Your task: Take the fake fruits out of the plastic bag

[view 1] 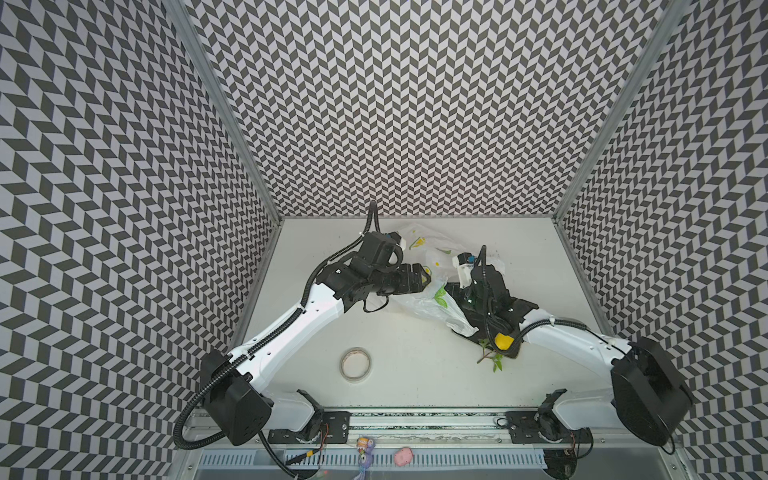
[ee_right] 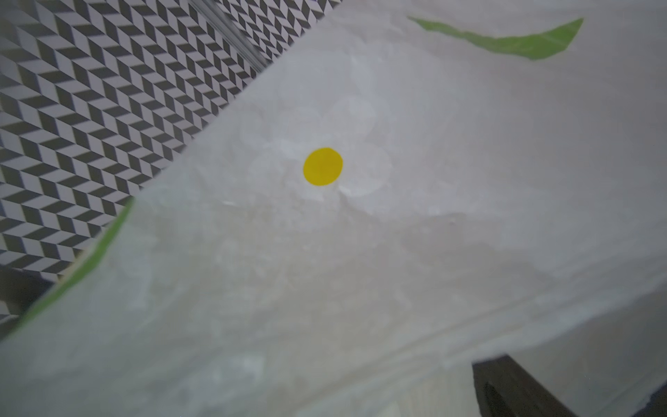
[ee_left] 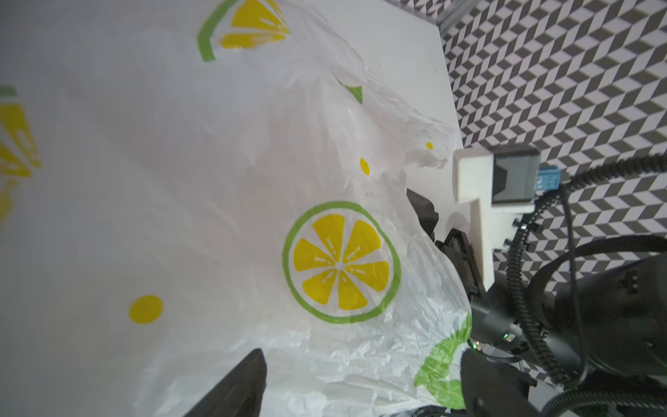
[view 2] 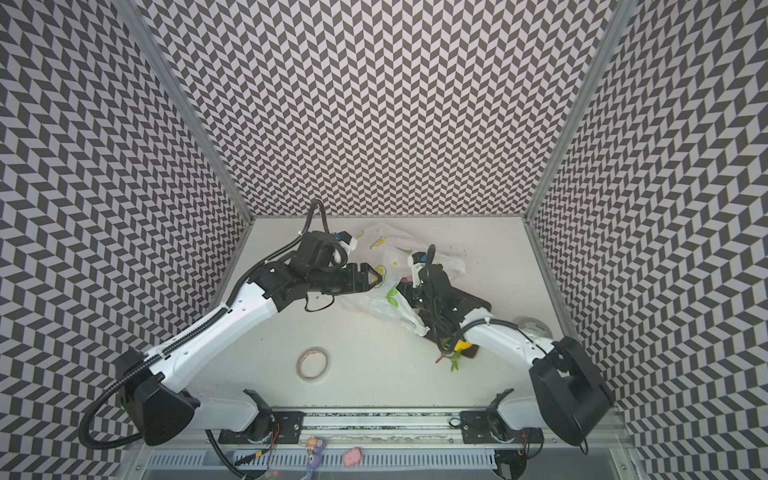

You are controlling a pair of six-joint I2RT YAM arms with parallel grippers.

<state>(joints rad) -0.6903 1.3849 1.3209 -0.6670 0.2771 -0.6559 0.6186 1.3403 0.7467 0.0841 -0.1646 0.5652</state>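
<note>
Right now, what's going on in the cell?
Both arms are working the lemon-print plastic bag at the back of the table. The left hand is open at its side; the right arm reaches over it, grip hidden. One yellow pear already lies out, at the dark tray's near corner. Other fruits aren't visible.

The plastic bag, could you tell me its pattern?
The bag shows yellow lemon slices, green-rimmed; left wrist view.
</note>
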